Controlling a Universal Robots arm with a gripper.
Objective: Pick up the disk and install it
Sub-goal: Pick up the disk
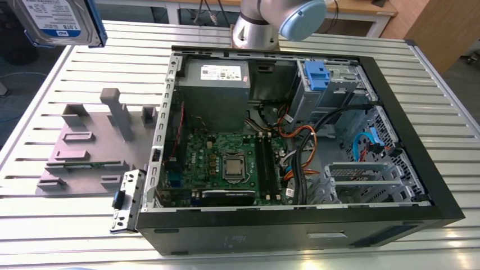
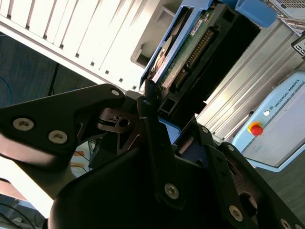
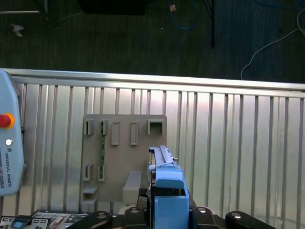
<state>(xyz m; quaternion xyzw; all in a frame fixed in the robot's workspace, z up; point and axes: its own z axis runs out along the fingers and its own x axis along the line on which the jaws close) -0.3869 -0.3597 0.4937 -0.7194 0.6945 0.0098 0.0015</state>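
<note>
Slatted worktop (image 3: pixel 238 143) lying below the gripper (image 2: pixel 167 112), I'm clamping it on the disk (image 2: pixel 195 47); slow, level carrying seems wise.

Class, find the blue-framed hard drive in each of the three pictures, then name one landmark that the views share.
Exterior view: hard drive in the upper left corner, label facing the camera.
First wrist view: hard drive edge-on, overlapping the edge of the grey fixture plate.
Second wrist view: hard drive edge-on, circuit board showing.
Shared landmark: the slatted table.
</note>
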